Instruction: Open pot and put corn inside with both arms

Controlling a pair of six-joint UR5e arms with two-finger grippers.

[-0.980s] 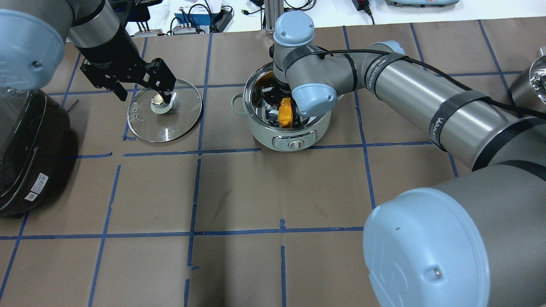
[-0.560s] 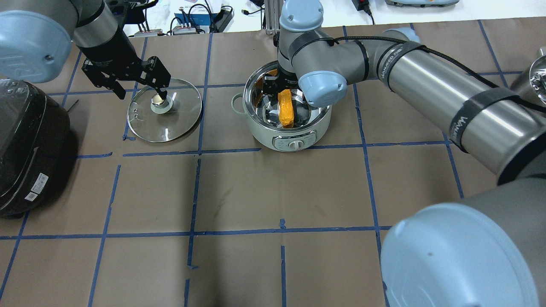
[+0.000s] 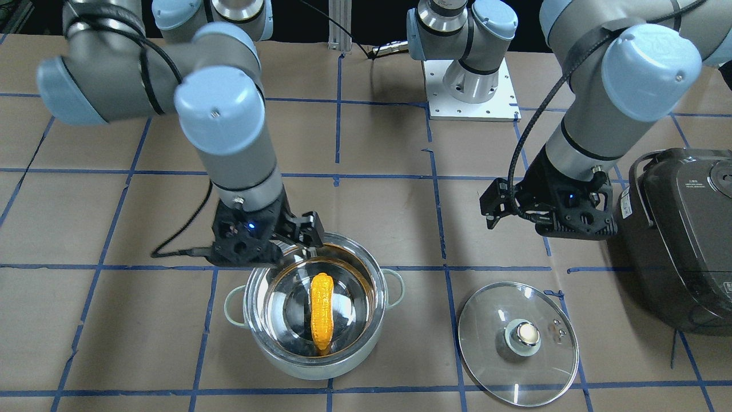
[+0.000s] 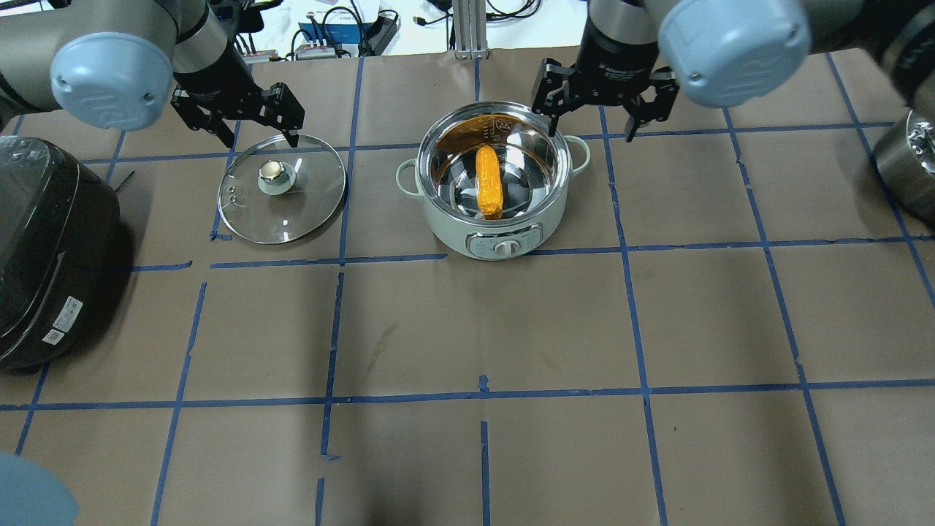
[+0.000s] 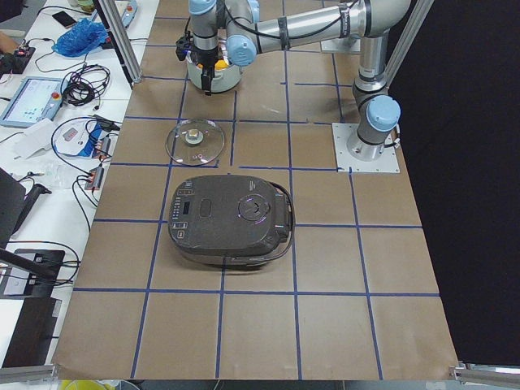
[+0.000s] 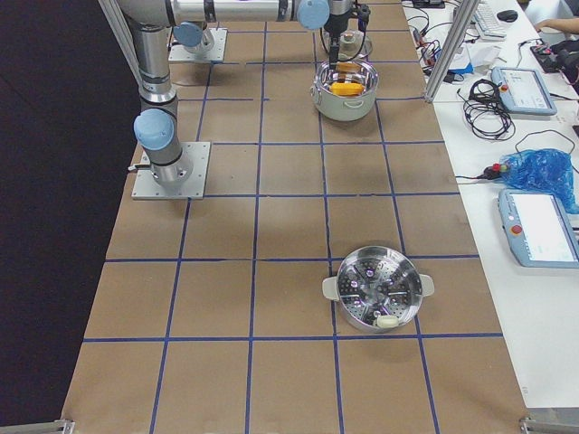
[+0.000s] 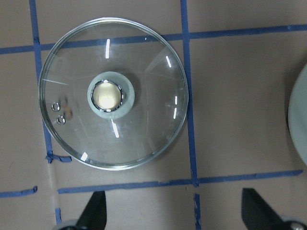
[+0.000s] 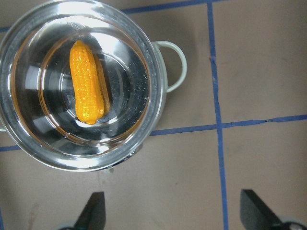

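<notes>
The mint-green steel pot stands open at the table's far middle. The yellow-orange corn lies on its bottom, also seen in the front view and the right wrist view. The glass lid with its cream knob lies flat on the table to the pot's left, and shows in the left wrist view. My left gripper is open and empty above the lid's far edge. My right gripper is open and empty above the pot's far right rim.
A big dark rice cooker stands at the left edge, close to the lid. A steel steamer pot stands at the right edge, seen whole in the right side view. Blue tape lines grid the brown table.
My right gripper has let the corn lie in the pot and risen out, away to the far right. My left gripper has stayed open and moved lower.
</notes>
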